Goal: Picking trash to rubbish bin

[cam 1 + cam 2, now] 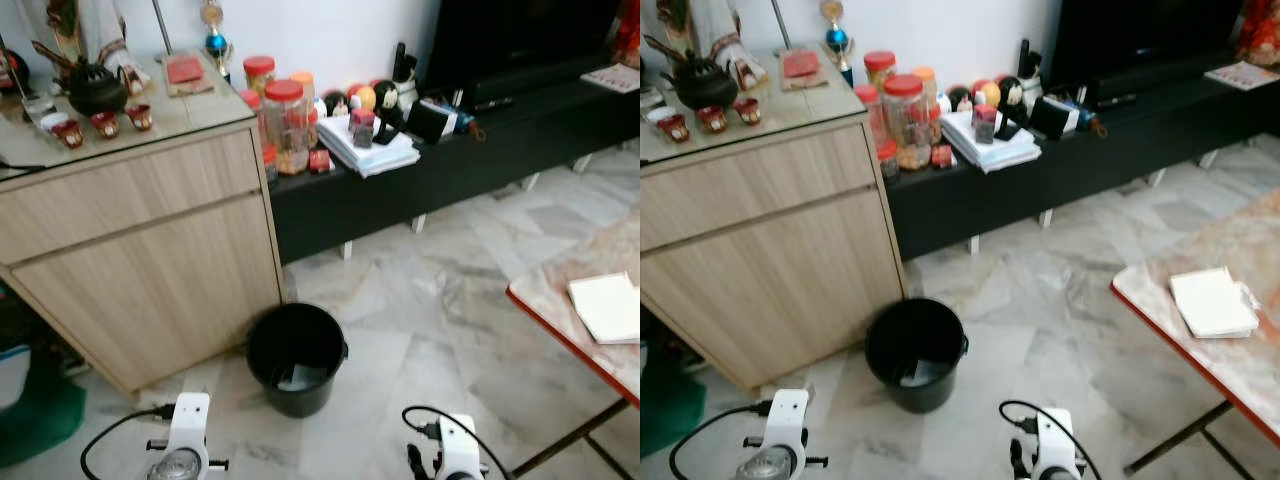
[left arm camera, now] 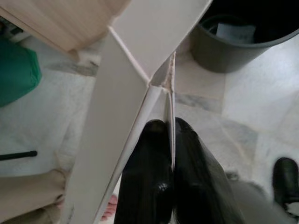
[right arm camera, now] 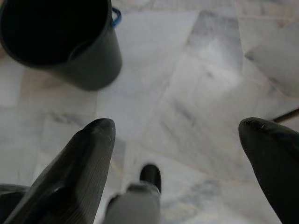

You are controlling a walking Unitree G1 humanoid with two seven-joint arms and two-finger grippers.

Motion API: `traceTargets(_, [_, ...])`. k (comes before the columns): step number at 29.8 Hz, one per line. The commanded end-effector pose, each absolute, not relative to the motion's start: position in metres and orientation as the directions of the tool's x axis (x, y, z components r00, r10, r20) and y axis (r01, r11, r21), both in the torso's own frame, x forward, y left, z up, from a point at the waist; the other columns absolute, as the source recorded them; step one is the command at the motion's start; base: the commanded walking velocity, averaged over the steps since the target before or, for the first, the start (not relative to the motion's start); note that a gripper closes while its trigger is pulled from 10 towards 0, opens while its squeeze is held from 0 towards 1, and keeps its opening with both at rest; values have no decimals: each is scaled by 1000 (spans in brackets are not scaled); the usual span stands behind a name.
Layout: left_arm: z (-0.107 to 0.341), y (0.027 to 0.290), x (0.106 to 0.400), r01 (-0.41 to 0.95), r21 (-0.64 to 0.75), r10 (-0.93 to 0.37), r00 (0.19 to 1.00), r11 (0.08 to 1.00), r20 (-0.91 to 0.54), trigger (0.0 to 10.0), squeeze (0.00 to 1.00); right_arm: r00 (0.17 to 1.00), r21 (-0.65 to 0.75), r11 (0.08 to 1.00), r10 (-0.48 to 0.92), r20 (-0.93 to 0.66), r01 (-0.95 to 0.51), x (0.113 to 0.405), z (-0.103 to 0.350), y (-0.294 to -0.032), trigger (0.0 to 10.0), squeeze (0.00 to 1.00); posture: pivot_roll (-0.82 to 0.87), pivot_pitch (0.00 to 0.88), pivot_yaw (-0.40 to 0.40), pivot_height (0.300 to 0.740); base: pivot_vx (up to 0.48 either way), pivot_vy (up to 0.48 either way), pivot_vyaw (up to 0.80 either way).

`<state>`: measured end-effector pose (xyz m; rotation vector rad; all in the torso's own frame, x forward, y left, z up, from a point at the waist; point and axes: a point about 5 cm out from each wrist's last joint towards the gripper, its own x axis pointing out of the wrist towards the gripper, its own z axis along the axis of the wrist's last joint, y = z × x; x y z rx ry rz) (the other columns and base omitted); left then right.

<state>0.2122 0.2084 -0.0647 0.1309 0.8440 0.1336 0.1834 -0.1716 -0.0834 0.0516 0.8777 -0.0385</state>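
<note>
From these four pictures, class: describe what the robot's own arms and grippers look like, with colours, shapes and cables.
Each wrist is a white housing, with a black cable looping out of it. The left gripper has two long, glossy black fingers with rounded ends. The right gripper has matching black fingers, tapered with finely ribbed inner faces.

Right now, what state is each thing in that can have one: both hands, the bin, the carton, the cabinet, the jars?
Left hand: shut on the white carton, short of the bin.
Right hand: open, holding nothing, over the marble floor.
Black bin: upright, no lid, a white scrap at its bottom.
Wooden cabinet: closed.
Red-lidded jars: upright, lids on.
</note>
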Motion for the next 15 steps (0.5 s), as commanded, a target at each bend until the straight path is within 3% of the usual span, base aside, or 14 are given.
traceTargets(1, [-63, 214, 213, -64, 188, 184, 654, 980, -733, 10000, 0, 628, 47, 998, 4, -779, 52, 180, -86, -165, 10000, 0, -52, 50, 17, 740, 337, 0, -706])
traceTargets(13, [-63, 214, 214, -54, 193, 180, 658, 980, -731, 10000, 0, 635, 39, 998, 5, -773, 40, 180, -85, -166, 10000, 0, -56, 37, 24, 740, 337, 0, 0])
traceTargets(15, [-62, 214, 215, -53, 193, 180, 659, 980, -730, 10000, 0, 635, 36, 999, 7, -773, 33, 180, -85, -166, 10000, 0, -56, 37, 24, 740, 337, 0, 425])
